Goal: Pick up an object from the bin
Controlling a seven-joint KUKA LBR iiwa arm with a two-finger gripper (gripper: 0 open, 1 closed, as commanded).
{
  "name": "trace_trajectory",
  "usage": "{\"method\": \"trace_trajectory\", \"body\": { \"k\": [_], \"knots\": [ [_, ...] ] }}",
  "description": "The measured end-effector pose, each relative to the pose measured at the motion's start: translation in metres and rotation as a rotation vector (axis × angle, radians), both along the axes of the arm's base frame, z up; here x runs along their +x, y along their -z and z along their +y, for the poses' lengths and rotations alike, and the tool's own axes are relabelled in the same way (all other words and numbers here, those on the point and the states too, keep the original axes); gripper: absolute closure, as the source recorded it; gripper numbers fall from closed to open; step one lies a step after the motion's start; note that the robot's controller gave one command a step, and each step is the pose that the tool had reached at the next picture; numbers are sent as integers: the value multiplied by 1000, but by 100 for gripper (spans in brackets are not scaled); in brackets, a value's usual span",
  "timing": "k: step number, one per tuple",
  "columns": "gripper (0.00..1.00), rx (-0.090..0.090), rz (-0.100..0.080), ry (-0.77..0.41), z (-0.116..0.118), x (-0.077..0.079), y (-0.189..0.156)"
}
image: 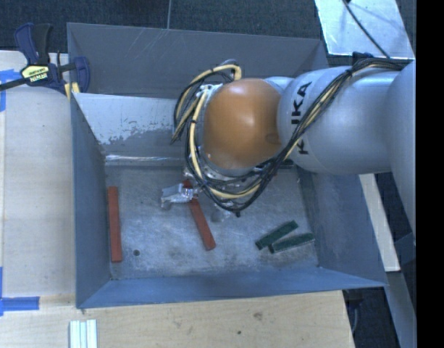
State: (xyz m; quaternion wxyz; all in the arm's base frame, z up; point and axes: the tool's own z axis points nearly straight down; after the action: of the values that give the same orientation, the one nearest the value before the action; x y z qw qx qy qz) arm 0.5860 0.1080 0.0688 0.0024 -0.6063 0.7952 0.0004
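Four loose items lie on the floor of the grey metal bin (88,194).

Item one is a short reddish-brown flat stick (203,227). It lies slanted, with its upper end at or just under the gripper (177,194) and the rest running away from the gripper toward the near wall. Whether stick and gripper touch cannot be told.

Item two is a longer reddish-brown flat stick (114,223). It lies well apart from the gripper on the side away from the arm, along the bin wall there.

Items three and four are two dark green flat sticks (285,236), lying side by side. They are well apart from the gripper on the arm's side, close to the near wall.

The gripper sits low over the floor, beneath the rounded orange wrist cover (240,125) and its looped cables. The cover and cables hide much of it, so whether it is open or closed cannot be told. Nothing is seen held in it.

Assessment: the step in hand appears to be positioning at floor level, and no lift is under way. The short reddish-brown stick is the only item within reach of the gripper as it stands.

The next move calls for a close across the stick's narrow width, low enough to catch a piece that lies flat. A hold so near one end would likely let the stick droop or pivot. A straight rise clear of the bin walls would then be needed.
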Motion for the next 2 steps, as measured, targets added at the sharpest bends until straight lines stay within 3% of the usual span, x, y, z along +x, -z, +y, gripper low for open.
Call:
{"method": "trace_trajectory", "body": {
  "k": [1, 2],
  "knots": [
    [0, 0, 1, 5, 0, 1, 0],
    [100, 0, 1, 6, 1, 1, -1]
  ]
}}
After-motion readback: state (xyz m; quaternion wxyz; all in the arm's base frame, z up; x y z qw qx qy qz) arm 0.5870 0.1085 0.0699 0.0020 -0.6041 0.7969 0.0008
